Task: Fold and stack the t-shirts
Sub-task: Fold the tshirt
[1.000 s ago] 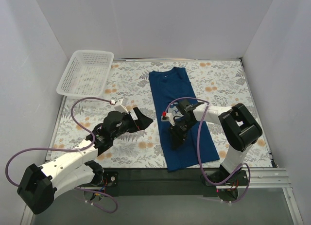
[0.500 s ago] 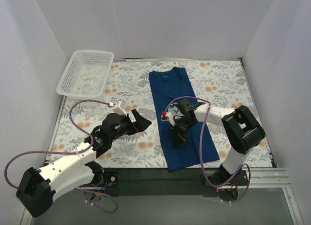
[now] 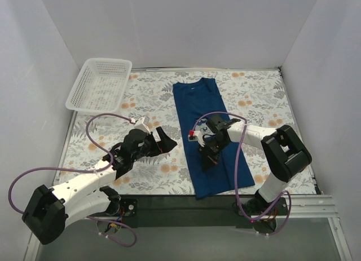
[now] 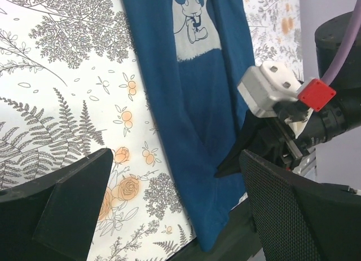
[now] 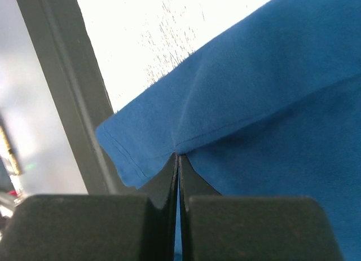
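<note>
**Top view.** The dark blue t-shirt [image 3: 207, 106] is lying flat on the flower-patterned table [image 3: 262, 97] as a long narrow strip, with its collar toward the far edge and its hem at the near edge. The right gripper [image 3: 207, 161] is pressing down on the lower left part of the cloth. The left gripper [image 3: 164, 141] is hovering over bare table just left of the shirt, with its jaws spread wide and nothing between them. A white mesh basket [image 3: 100, 85] is sitting at the far left corner, well apart from the shirt.

**Left wrist view.** The two left fingers [image 4: 73, 207] are standing far apart, framing the shirt's left edge and its pale mouse print [image 4: 194, 24]. The right gripper [image 4: 225, 168] is touching the cloth near the hem, where a crease is forming.

**Right wrist view.** The right gripper's jaws are pressing tightly together, pinching a small ridge of the shirt's cloth [image 5: 271, 92] at their tips. The hemmed corner [image 5: 121, 154] is lying just beside them, next to the table's dark edge strip [image 5: 67, 103].
</note>
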Tool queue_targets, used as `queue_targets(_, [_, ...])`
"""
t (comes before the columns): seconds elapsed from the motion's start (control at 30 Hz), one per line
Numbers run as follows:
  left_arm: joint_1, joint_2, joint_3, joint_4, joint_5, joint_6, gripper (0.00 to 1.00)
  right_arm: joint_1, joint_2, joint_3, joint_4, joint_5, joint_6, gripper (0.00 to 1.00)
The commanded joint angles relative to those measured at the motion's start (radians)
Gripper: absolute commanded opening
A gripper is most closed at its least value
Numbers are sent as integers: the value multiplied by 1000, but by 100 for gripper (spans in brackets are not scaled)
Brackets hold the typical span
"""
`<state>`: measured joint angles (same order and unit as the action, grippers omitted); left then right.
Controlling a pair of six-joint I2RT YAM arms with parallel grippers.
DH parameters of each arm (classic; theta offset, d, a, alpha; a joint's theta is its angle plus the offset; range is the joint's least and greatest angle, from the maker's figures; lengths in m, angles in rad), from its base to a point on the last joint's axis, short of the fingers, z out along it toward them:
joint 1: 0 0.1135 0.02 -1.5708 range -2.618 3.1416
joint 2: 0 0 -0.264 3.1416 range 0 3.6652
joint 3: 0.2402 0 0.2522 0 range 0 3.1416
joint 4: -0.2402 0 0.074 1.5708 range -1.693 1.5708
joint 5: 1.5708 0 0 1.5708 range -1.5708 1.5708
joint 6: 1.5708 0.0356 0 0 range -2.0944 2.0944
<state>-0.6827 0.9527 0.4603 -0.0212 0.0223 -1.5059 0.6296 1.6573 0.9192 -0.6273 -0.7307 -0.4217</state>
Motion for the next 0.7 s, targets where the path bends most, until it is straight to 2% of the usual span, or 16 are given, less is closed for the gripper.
queue_targets(0.0, [5,35,61,15,1,32,87,1,29,27,-78,7,-17,1])
queue_targets(0.2, [6,93,84,75,21,36,87,1,47,32,-97,16,-11,3])
queue_targets(0.3, [6,121,98,86,34,42,87,-1,35,44,-100,14,-15,24])
queue_targets(0.37, [6,136,107,89,37,42,86,-10,19,66,-107,19,-20,34])
queue_targets(0.57, [6,138,126,81,80,87,85,-96,-105,141,-170,80,-86,41])
queue_targets(0.63, [6,130,127,87,179,128,82,-158,-195,141,-175,120,-178,42])
queue_targets(0.67, [5,132,129,90,215,174,81,-181,-232,133,-169,166,-224,46])
